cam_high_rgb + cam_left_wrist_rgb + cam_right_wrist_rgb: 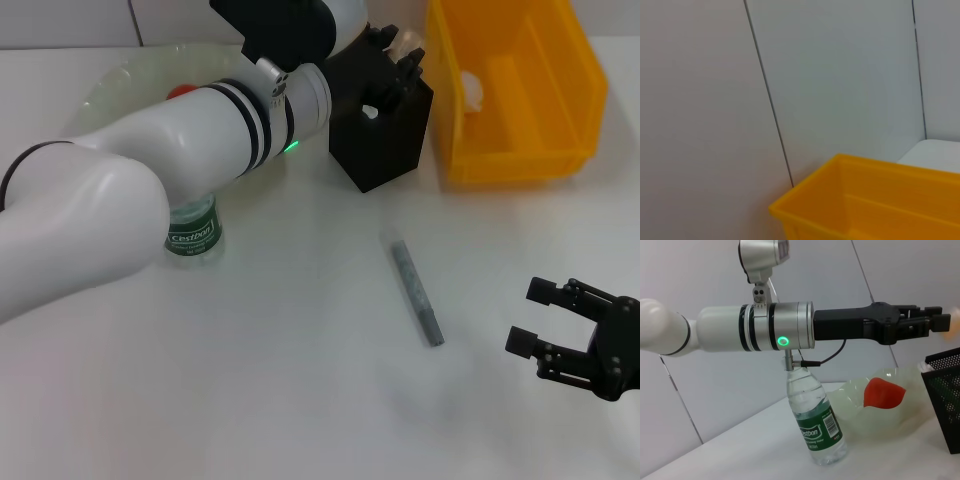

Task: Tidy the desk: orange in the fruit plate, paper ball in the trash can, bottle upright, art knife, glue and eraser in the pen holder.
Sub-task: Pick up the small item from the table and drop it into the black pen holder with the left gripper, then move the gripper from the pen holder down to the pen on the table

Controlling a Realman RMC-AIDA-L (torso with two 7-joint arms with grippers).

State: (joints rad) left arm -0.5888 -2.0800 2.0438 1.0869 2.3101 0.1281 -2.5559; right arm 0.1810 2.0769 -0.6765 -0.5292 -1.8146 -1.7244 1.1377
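Right tool (533, 316) spread wide near art knife (417, 292), left tool (398, 62) over pen holder (385, 135), grip unclear

Open worktop (300, 400) around art knife (416, 292). Left arm (150, 170) spans over bottle (192, 235), blocking fruit plate (120, 85). Narrow gap between pen holder (385, 130) and trash can (515, 90).

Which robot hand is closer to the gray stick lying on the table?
The right one. The right gripper hovers just beside the gray stick, fingers open. The left gripper is far behind it, up over the black pen holder.
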